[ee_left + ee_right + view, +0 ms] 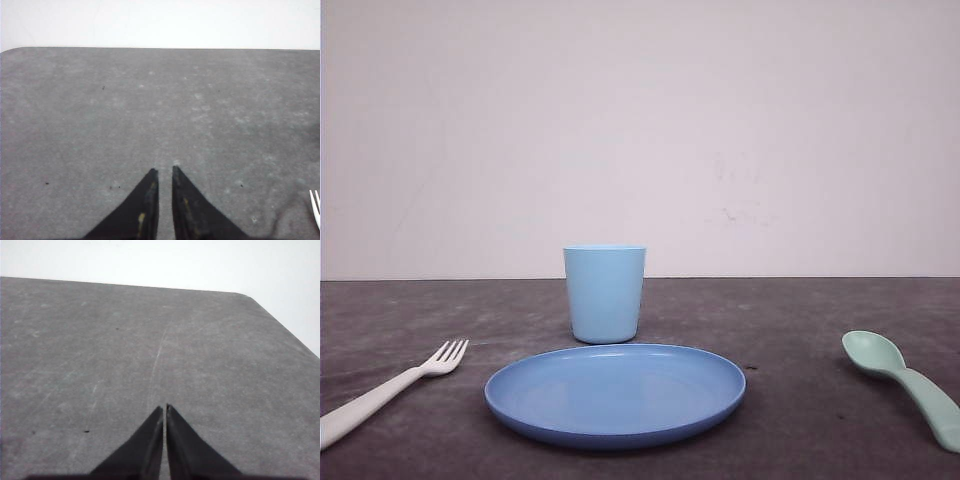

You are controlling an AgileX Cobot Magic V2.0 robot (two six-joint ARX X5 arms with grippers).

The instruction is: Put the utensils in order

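Front view: nearest the camera is the round blue plate (615,393), flat on the dark grey table (800,420), centre-front. Just behind it, close to its far rim but apart, stands the light blue cup (605,293), upright, open end up. White fork (382,391) lies on the table left of the plate, tines pointing up and to the right toward the plate, handle running off to the lower left edge; near the plate w/o touching it. Mint-green spoon (905,382) lies on the right side, well apart from the plate, oval bowl toward the centre, handle angling to the lower right. Plain pale wall behind the table.

Left wrist view: left gripper (164,172) hangs over bare grey tabletop, its two black fingers (142,210) brought almost together w/ just a thin slit between the tips, nothing pinched. Fork tines (315,205) peek in at the edge of the pic, apart from the gripper. Table's far edge and white wall beyond.

Right wrist view: right gripper (164,408) also over bare tabletop, black fingers (187,455) pressed near-together, only a hairline gap, holding nothing. Faint scratch runs along the surface ahead of the tips; rounded table corner visible farther off.
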